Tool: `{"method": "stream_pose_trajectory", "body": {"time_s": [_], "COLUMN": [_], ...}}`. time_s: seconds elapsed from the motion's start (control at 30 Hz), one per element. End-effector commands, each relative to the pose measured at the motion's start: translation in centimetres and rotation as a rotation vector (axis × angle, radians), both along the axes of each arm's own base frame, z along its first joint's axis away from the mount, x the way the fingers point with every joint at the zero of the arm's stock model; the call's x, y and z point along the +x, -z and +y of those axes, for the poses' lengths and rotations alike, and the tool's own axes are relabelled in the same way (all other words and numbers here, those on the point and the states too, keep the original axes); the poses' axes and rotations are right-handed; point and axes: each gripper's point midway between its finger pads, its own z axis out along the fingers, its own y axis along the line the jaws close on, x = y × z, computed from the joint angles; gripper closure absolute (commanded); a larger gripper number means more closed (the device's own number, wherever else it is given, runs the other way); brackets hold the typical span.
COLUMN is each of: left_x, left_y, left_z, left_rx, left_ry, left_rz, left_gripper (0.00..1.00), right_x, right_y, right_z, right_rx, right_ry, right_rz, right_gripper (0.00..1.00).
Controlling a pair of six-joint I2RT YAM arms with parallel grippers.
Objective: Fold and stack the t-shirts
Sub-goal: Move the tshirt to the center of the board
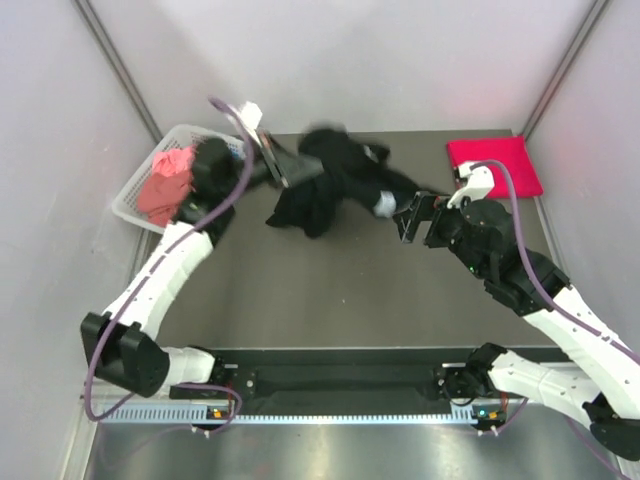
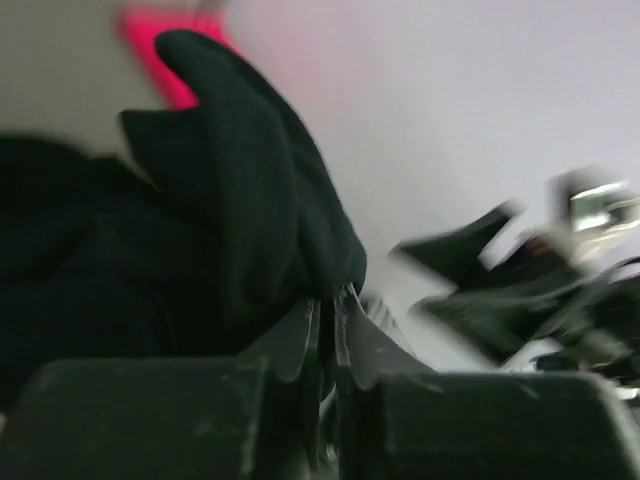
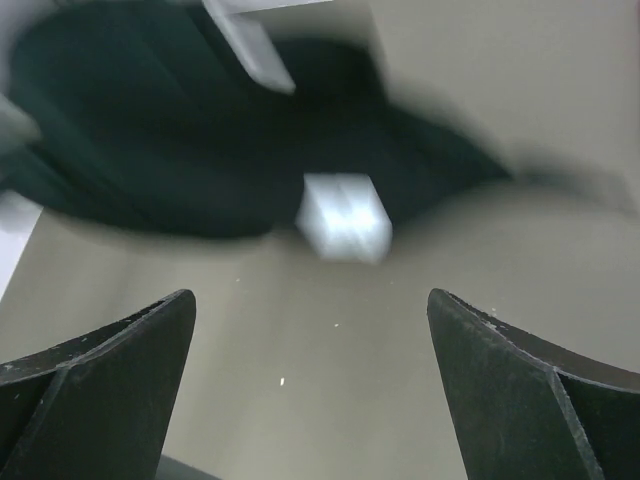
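One crimson t-shirt (image 1: 495, 165) lies folded at the worktop's (image 1: 300, 290) far right corner, while the unfolded black t-shirt (image 1: 325, 190) hangs bunched from the clenched left gripper (image 2: 327, 310), the right gripper (image 3: 310, 300) gapes empty nearby, and a salmon t-shirt (image 1: 165, 188) waits in the basket (image 1: 128, 203).

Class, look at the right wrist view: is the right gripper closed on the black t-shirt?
No, the right gripper stands wide open, with nothing between its fingers, and the black t-shirt is beyond them.

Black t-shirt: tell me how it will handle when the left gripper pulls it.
Probably floppy: the black t-shirt is bunched in loose folds, pinched by the shut left gripper. Likely light: a pinch on one fold holds it. Its loose parts would probably trail and drag, not follow stiffly.
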Motion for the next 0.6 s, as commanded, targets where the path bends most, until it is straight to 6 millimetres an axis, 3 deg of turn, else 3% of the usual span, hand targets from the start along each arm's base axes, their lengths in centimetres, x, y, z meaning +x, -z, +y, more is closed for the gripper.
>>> {"method": "stream_pose_trajectory", "body": {"time_s": [0.0,0.03,0.13,0.2,0.37,0.4,0.5,0.57], "left_x": [-2.8,-4.0,-5.6,-6.0,-3.1,-1.3,2.2,4.8], "left_y": [12.8,17.1,22.8,24.6,26.3,26.1,27.4,27.8], "left_z": [-1.8,-1.4,0.2,1.2,4.2,5.7,8.6,10.2], "left_rx": [0.113,0.146,0.252,0.316,0.528,0.57,0.584,0.552], "left_ry": [0.103,0.116,0.068,0.027,-0.14,-0.243,-0.379,-0.443], "left_rz": [0.253,0.348,0.452,0.49,0.466,0.468,0.552,0.611], "left_gripper": [0.85,0.77,0.53,0.49,0.43,0.41,0.39,0.39], "right_x": [0.3,0.5,1.7,2.7,5.6,6.5,7.7,7.6], "right_y": [0.4,0.9,3.3,5.3,10.0,11.3,14.5,16.2], "right_z": [-1.4,-1.4,-2.3,-2.6,-3.8,-3.8,-6.0,-8.6], "right_rx": [-0.009,-0.018,-0.079,-0.112,-0.078,-0.058,-0.015,0.017], "right_ry": [0.074,0.08,0.158,0.204,0.238,0.245,0.346,0.473], "right_rz": [0.004,0.012,0.064,0.115,0.275,0.31,0.432,0.493], "right_gripper": [0.0,0.0,0.0,0.0,0.19,0.22,0.29,0.3]}}
